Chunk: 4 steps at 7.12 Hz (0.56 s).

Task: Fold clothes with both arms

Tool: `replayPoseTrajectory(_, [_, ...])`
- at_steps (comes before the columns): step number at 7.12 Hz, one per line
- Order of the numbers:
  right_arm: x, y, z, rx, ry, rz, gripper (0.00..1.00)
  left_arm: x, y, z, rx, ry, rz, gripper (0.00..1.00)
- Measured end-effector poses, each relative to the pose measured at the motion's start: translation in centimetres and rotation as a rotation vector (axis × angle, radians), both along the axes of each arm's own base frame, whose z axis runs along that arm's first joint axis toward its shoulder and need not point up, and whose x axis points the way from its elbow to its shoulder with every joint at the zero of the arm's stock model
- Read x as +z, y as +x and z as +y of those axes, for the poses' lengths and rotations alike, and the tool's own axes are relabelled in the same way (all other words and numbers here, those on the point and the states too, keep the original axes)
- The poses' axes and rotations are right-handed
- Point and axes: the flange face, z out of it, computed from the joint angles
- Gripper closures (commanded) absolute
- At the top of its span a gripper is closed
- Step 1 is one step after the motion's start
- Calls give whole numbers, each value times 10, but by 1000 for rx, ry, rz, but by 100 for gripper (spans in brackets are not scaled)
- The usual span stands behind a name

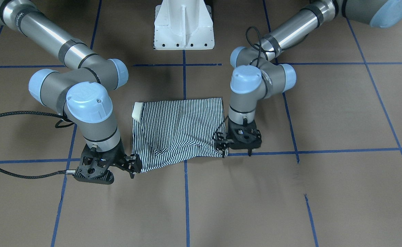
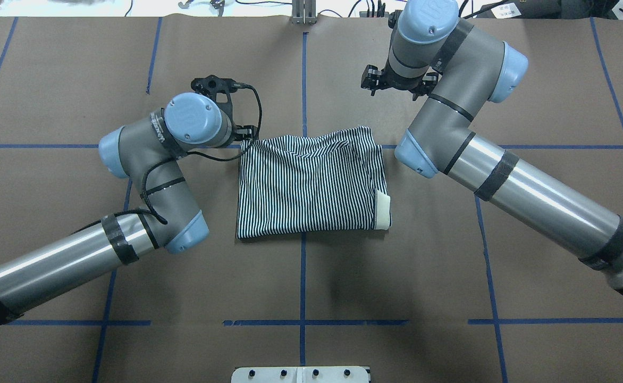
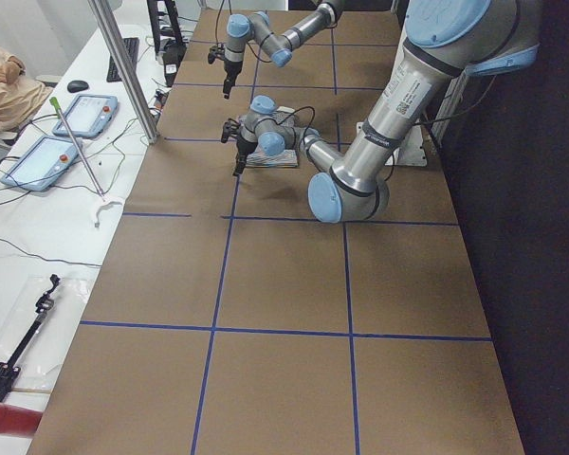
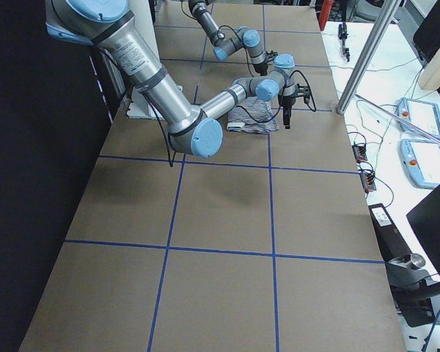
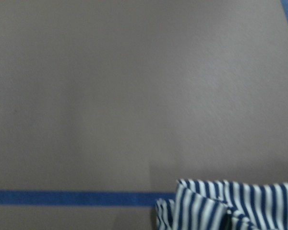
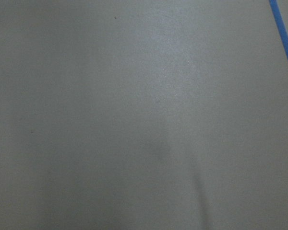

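Front-facing: I see the polo shirt (image 1: pixel 180 127) folded flat on the table (image 1: pixel 290 206), mid-grid, collar (image 1: pixel 137 111) at the robot's right. My left gripper (image 1: pixel 223 145) sits at one operator-side corner and my right gripper (image 1: pixel 134 164) by the other. Both are open, neither is pinching. Overhead: right gripper looks apart from the cloth. Left wrist: bunched striped corner at the bottom edge. Right wrist: bare table only.
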Motion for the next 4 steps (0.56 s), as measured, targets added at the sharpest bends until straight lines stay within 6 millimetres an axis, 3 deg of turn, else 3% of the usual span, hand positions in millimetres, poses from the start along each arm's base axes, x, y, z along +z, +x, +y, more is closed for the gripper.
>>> replayPoseTrajectory(1, [2,1,1,0,0,0,0,4,-21,-25,-10,18,-29,0])
replayPoseTrajectory(2, [6,6,3,0,0,-2,0,1,-39,-37,5,36,-33,0])
replayPoseTrajectory(3, [10,18,5,-7,7,-6,0,-8,-56,-32,36,55,-15,0])
replayPoseTrajectory(4, [21,44,9,-36,25,-10,0,-16,-81,-14,69,76,2,0])
